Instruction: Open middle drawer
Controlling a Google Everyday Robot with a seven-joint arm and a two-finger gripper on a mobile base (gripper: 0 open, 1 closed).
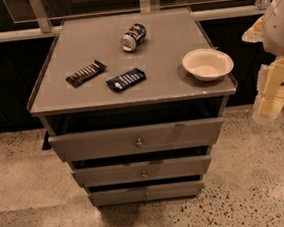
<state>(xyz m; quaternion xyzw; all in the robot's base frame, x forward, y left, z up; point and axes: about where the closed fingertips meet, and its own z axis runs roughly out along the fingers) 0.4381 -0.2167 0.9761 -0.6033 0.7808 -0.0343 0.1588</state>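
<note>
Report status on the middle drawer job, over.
Hand out right of the cabinet, touching nothing. Middle drawer looks shut, knob free. Nothing blocking the drawer front.

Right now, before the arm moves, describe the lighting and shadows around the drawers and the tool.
Camera view: dim warm light; the cabinet top throws deep shadow into the gap beneath it, a dark band sits above the middle drawer, its knob glints faintly; the tool, pale and brightly lit, hangs at the right edge, touching nothing.
</note>
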